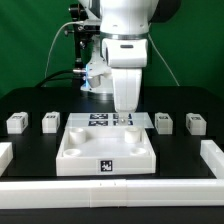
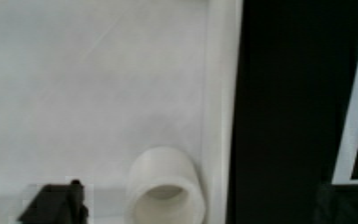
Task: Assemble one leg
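The gripper (image 1: pixel 123 112) hangs low above the tray (image 1: pixel 70 152), near the marker board (image 1: pixel 100 119); it is open. Four legs (image 1: pixel 165 121) stand apart at both sides.

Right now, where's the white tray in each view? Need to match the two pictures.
Exterior view: the tray sits centre, low in the picture, directly in front of the marker board.
Wrist view: probably the broad white surface filling most of the picture; no tag shows on it to confirm.
Shared landmark: the black table, likely the dark band beside that white surface in the wrist view.
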